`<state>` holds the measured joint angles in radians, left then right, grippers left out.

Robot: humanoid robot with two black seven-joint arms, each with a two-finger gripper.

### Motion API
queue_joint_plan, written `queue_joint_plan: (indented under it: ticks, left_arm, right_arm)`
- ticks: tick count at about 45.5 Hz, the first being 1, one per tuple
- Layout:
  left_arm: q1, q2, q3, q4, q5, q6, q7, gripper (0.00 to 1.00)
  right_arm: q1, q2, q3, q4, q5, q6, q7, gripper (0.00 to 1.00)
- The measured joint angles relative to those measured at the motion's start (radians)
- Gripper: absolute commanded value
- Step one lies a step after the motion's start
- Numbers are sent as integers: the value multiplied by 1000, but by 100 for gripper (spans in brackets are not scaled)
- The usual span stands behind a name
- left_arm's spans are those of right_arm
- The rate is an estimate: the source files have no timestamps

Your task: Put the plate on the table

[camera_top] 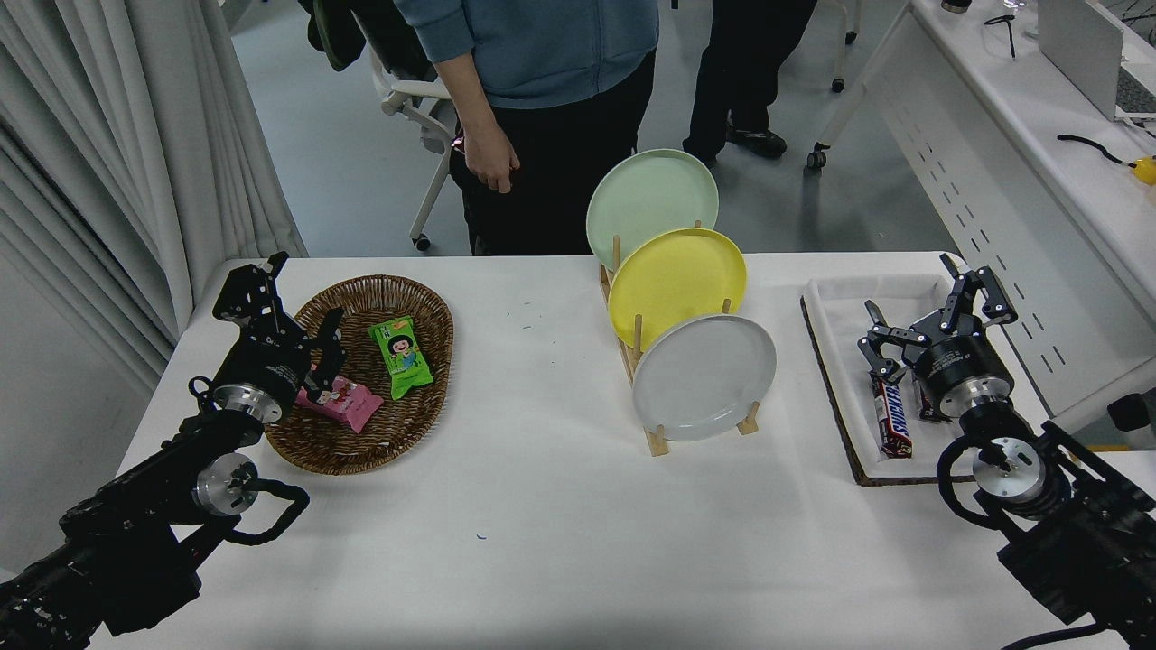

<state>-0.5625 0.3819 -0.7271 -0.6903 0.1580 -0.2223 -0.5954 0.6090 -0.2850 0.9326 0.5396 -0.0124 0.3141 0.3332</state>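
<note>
The light-grey plate stands on edge in the front slot of a wooden rack on the white table. A yellow plate and a pale green plate stand behind it. My right gripper is open and empty, hovering over the white tray to the right of the rack, well apart from the grey plate. My left gripper is open and parked over the wicker basket at the left.
A wicker basket holds a green snack pack and a pink one. A white tray holds a Snickers bar. A person stands at the far edge. A white desk is at the right.
</note>
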Motion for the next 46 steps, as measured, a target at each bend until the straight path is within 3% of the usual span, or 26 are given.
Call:
queue_joint_plan:
  ticks: [46]
  left_arm:
    - [0, 0, 0, 0, 0, 0, 0, 100]
  right_arm:
    - [11, -55, 4, -7, 3, 0, -3, 99]
